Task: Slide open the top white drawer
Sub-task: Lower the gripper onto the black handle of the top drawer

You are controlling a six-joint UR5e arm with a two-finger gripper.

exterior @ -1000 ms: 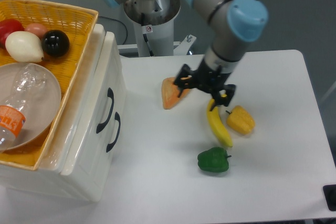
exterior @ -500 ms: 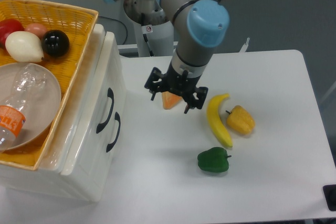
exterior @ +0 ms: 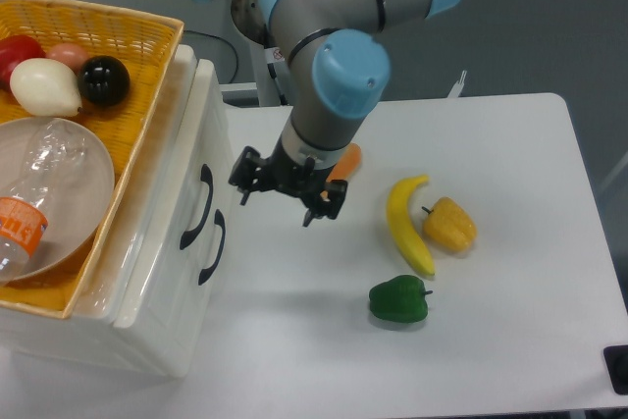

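Risk lay in handle choice: the end effector (exterior: 286, 193), fingers spread and empty, hung just beside the cabinet front, where the top white drawer (exterior: 192, 205) sat shut, its handle close to the lower handle (exterior: 213, 245).

light: bright, even overhead | shadows: soft, faint | glare: mild on table (exterior: 510, 340) | focus: sharp

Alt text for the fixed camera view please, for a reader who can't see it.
A robot arm's open pincer hangs just right of a white two-drawer cabinet, near the top white drawer with its black handle, not touching it; both drawers look shut. A yellow wicker basket sits on the cabinet, and a banana, yellow pepper and green pepper lie on the white table.
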